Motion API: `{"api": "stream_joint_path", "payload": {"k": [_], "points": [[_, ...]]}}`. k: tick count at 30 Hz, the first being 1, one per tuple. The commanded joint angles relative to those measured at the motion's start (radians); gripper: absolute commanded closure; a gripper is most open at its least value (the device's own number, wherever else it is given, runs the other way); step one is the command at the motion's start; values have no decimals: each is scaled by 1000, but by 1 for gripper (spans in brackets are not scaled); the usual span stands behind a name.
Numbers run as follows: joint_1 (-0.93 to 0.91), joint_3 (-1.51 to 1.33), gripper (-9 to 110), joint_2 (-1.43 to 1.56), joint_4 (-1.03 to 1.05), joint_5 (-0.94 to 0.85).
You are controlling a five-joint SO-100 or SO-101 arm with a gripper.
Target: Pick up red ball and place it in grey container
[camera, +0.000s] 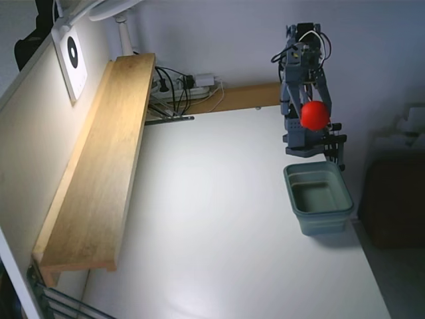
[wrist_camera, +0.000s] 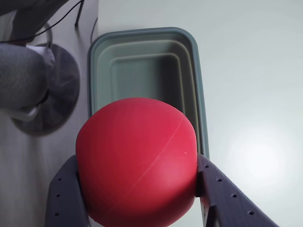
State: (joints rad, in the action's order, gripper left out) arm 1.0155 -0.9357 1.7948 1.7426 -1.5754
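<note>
With the red ball clamped between the fingers above the grey container near the tabletop's right edge, pickup is done; release remains.

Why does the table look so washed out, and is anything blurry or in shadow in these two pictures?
In the fixed view the white table glares under strong light, while the room's edges fall dark and soft. In the wrist view a bright glare patch sits on the table; the red ball held in the gripper fills the lower middle of the frame, and the grey container behind looks dim inside.

Tool grips red ball above grey container.
</note>
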Motion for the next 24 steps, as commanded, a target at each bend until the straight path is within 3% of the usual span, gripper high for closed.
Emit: {"api": "stream_joint_path", "payload": {"k": [1,15,24], "points": [[7,40,78,3,3,5],[-37,24,78,10,3,5],[-37,-287,78,142,3,5]]}}
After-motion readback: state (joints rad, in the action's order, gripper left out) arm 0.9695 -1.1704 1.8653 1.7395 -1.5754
